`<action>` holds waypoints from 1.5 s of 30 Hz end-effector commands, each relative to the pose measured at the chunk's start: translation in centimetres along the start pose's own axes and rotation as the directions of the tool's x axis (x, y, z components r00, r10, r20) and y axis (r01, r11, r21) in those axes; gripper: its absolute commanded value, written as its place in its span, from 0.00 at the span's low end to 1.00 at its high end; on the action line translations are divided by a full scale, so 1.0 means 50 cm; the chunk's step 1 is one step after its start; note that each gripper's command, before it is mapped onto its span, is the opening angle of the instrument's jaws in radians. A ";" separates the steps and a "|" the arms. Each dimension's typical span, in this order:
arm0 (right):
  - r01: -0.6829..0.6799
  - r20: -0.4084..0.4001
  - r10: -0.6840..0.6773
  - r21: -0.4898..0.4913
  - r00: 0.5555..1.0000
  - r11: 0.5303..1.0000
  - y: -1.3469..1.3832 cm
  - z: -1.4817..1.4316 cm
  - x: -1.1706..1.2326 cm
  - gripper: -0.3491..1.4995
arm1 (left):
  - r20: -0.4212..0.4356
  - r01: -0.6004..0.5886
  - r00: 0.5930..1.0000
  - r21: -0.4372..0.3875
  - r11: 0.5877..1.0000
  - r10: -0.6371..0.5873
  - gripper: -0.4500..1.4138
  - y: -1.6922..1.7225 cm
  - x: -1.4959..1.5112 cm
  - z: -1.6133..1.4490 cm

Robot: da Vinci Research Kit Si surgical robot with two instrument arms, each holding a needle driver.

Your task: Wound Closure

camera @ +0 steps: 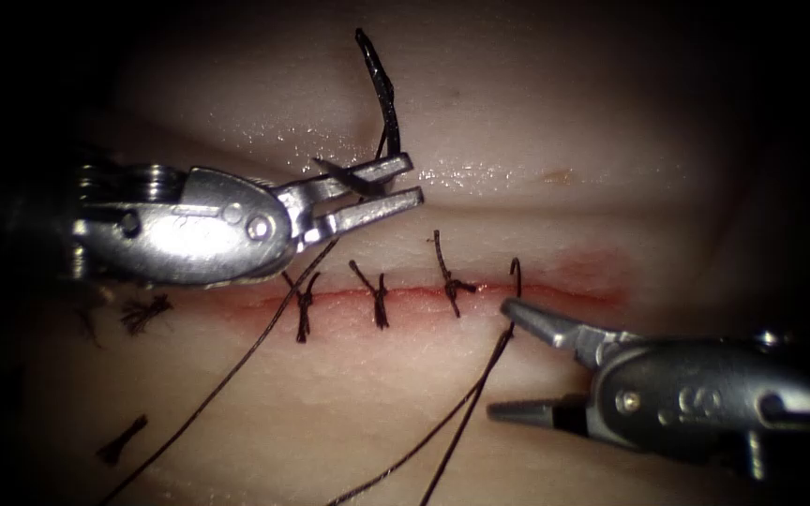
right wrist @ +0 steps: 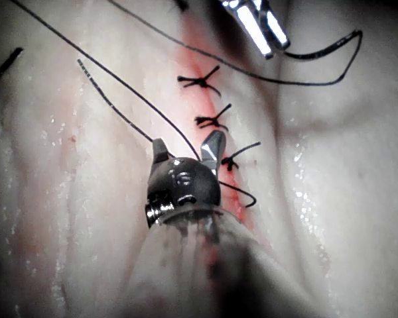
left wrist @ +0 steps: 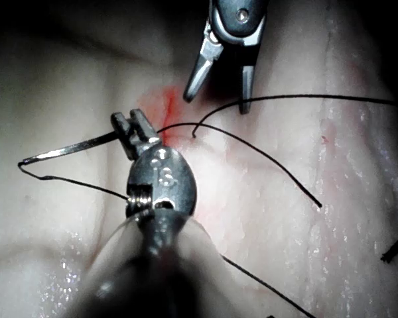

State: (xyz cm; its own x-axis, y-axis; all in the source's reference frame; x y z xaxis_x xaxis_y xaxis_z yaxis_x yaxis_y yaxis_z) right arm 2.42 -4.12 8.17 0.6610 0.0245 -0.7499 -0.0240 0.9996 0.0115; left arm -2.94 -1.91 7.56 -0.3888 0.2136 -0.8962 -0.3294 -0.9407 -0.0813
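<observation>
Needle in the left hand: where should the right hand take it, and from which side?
Probably on the free length of the needle that rises beyond the left hand, short of its thread end. That stretch is out of the tissue and unobstructed. The right hand, open and holding nothing, would likely come from the right, across the curve.

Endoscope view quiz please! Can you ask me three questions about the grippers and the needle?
1. True or false: the left gripper holds the needle near one end, out of the tissue.
2. How many tied stitches cross the cut? A two, B three, C five.
3. Fill in: the right gripper is ____ and holds nothing.
Key: 1 true; 2 B; 3 open.
</observation>
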 end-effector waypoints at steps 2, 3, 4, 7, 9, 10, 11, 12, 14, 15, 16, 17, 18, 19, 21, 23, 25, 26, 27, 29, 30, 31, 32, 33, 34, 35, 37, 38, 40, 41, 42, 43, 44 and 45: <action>0.006 -0.002 -0.006 0.003 1.000 1.000 -0.0007 0.0030 0.0000 0.92 | -0.001 0.001 1.000 -0.002 1.000 -0.001 0.00 0.0008 -0.0007 0.0012; 0.006 0.000 -0.006 0.005 1.000 1.000 -0.0007 0.0031 -0.0001 0.92 | -0.002 0.001 1.000 -0.002 1.000 -0.001 0.00 0.0008 -0.0007 0.0012; 0.006 0.001 -0.006 0.004 1.000 1.000 -0.0007 0.0033 -0.0002 0.92 | -0.002 0.000 1.000 -0.002 1.000 0.000 0.00 0.0008 -0.0007 0.0012; 0.010 0.006 -0.010 0.009 1.000 1.000 -0.0008 0.0039 -0.0009 0.89 | -0.002 0.001 1.000 -0.003 1.000 -0.001 0.00 0.0007 -0.0007 0.0011; 0.011 0.006 -0.011 0.008 1.000 1.000 -0.0007 0.0043 -0.0014 0.88 | -0.002 0.001 1.000 -0.003 1.000 -0.001 0.00 0.0007 -0.0007 0.0011; 0.012 0.007 -0.012 0.007 1.000 1.000 -0.0007 0.0047 -0.0015 0.87 | -0.002 0.001 1.000 -0.003 1.000 -0.001 0.00 0.0007 -0.0007 0.0011; 0.012 0.006 -0.012 0.010 1.000 1.000 -0.0006 0.0050 -0.0016 0.86 | -0.002 0.001 1.000 -0.003 1.000 -0.001 0.00 0.0007 -0.0007 0.0011; 0.011 0.005 -0.011 0.010 1.000 1.000 -0.0005 0.0053 -0.0016 0.84 | -0.002 0.001 1.000 -0.002 1.000 -0.001 0.00 0.0007 -0.0007 0.0011; 0.012 0.007 -0.012 0.010 1.000 1.000 -0.0006 0.0061 -0.0016 0.72 | -0.002 0.001 1.000 -0.002 1.000 -0.001 0.00 0.0007 -0.0007 0.0011; 0.013 0.006 -0.013 0.023 1.000 1.000 -0.0007 0.0063 -0.0016 0.54 | -0.002 0.001 1.000 -0.002 1.000 -0.001 0.00 0.0007 -0.0007 0.0011; 0.015 0.011 -0.015 0.048 1.000 0.999 -0.0009 0.0065 -0.0017 0.28 | -0.002 0.001 1.000 -0.002 1.000 -0.001 0.00 0.0007 -0.0007 0.0011; 0.017 0.009 -0.018 0.081 1.000 0.997 -0.0011 0.0064 -0.0018 0.00 | -0.002 0.001 1.000 -0.003 1.000 -0.001 0.00 0.0007 -0.0007 0.0011; 0.018 0.009 -0.019 0.088 1.000 0.996 -0.0012 0.0062 -0.0019 0.00 | -0.002 0.001 1.000 -0.003 1.000 -0.001 0.00 0.0007 -0.0007 0.0010; 0.019 0.009 -0.020 0.092 1.000 0.996 -0.0013 0.0059 -0.0018 0.00 | -0.002 0.001 1.000 -0.003 1.000 -0.001 0.00 0.0007 -0.0007 0.0010; 0.021 0.003 -0.022 0.094 1.000 0.995 -0.0016 0.0048 -0.0017 0.00 | -0.002 0.001 1.000 -0.003 1.000 -0.001 0.00 0.0007 -0.0007 0.0009; 0.028 -0.010 -0.027 0.097 1.000 0.995 -0.0031 0.0031 -0.0005 0.00 | -0.002 0.001 1.000 -0.003 1.000 -0.001 0.00 0.0007 -0.0007 0.0010; 0.022 -0.020 -0.020 0.098 1.000 0.995 -0.0046 0.0020 0.0009 0.00 | -0.002 0.001 1.000 -0.003 1.000 -0.001 0.00 0.0007 -0.0007 0.0011; 0.021 -0.025 -0.019 0.102 1.000 0.995 -0.0059 0.0011 0.0023 0.00 | -0.002 0.001 1.000 -0.002 1.000 -0.001 0.00 0.0007 -0.0007 0.0011; 0.024 -0.034 -0.021 0.104 0.999 0.994 -0.0069 0.0005 0.0034 0.00 | -0.002 0.001 1.000 -0.002 1.000 -0.001 0.00 0.0007 -0.0007 0.0011; 0.027 -0.048 -0.022 0.109 0.999 0.994 -0.0096 -0.0012 0.0068 0.00 | -0.002 0.001 1.000 -0.002 1.000 -0.001 0.00 0.0007 -0.0007 0.0011; 0.031 -0.055 -0.025 0.112 0.998 0.993 -0.0109 -0.0020 0.0085 0.00 | -0.002 0.001 1.000 -0.002 1.000 -0.001 0.00 0.0007 -0.0007 0.0011; 0.035 -0.061 -0.028 0.116 0.998 0.993 -0.0120 -0.0028 0.0103 0.00 | -0.002 0.001 1.000 -0.002 1.000 -0.001 0.00 0.0007 -0.0007 0.0011; 0.039 -0.067 -0.031 0.119 0.997 0.992 -0.0132 -0.0036 0.0121 0.00 | -0.002 0.001 1.000 -0.002 1.000 -0.001 0.00 0.0007 -0.0007 0.0011; 0.044 -0.075 -0.035 0.123 0.997 0.991 -0.0147 -0.0046 0.0145 0.00 | -0.002 0.001 1.000 -0.002 1.000 -0.001 0.00 0.0007 -0.0007 0.0011; 0.048 -0.084 -0.038 0.124 0.996 0.991 -0.0157 -0.0053 0.0164 0.00 | -0.002 0.001 1.000 -0.002 1.000 -0.001 0.00 0.0007 -0.0007 0.0012; 0.053 -0.095 -0.041 0.126 0.995 0.991 -0.0171 -0.0063 0.0190 0.00 | -0.002 0.001 1.000 -0.002 1.000 -0.001 0.00 0.0008 -0.0007 0.0012; 0.060 -0.113 -0.045 0.128 0.993 0.990 -0.0188 -0.0078 0.0233 0.00 | -0.001 0.001 1.000 -0.001 1.000 -0.001 0.00 0.0008 -0.0007 0.0013; 0.062 -0.121 -0.046 0.129 0.992 0.990 -0.0195 -0.0085 0.0256 0.00 | -0.001 0.001 1.000 -0.001 1.000 -0.001 0.00 0.0008 -0.0007 0.0014; 0.066 -0.141 -0.048 0.129 0.989 0.989 -0.0208 -0.0099 0.0307 0.00 | 0.001 0.000 1.000 -0.002 1.000 0.000 0.00 0.0009 -0.0007 0.0015; 0.068 -0.149 -0.048 0.129 0.988 0.989 -0.0213 -0.0105 0.0331 0.00 | 0.002 0.000 1.000 -0.001 1.000 0.000 0.00 0.0010 -0.0007 0.0015; 0.069 -0.158 -0.049 0.126 0.986 0.990 -0.0219 -0.0112 0.0359 0.00 | 0.002 0.000 1.000 -0.001 1.000 0.000 0.00 0.0010 -0.0007 0.0016; 0.070 -0.171 -0.048 0.127 0.984 0.989 -0.0223 -0.0117 0.0381 0.00 | 0.004 0.000 1.000 -0.003 1.000 0.000 0.00 0.0010 -0.0007 0.0016; 0.072 -0.179 -0.048 0.127 0.983 0.989 -0.0227 -0.0120 0.0399 0.00 | 0.004 0.000 1.000 -0.003 1.000 0.000 0.00 0.0010 -0.0007 0.0016; 0.089 -0.186 -0.065 0.125 0.980 0.988 -0.0229 -0.0122 0.0419 0.00 | 0.004 0.000 1.000 -0.003 1.000 0.000 0.00 0.0010 -0.0007 0.0016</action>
State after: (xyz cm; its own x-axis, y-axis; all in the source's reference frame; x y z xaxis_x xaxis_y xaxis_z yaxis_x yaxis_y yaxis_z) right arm 3.26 -5.16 6.17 0.5142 -0.0439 -0.8565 0.1274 0.9915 0.0257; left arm -2.96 -1.92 7.56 -0.3928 0.2138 -0.8944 -0.3273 -0.9414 -0.0813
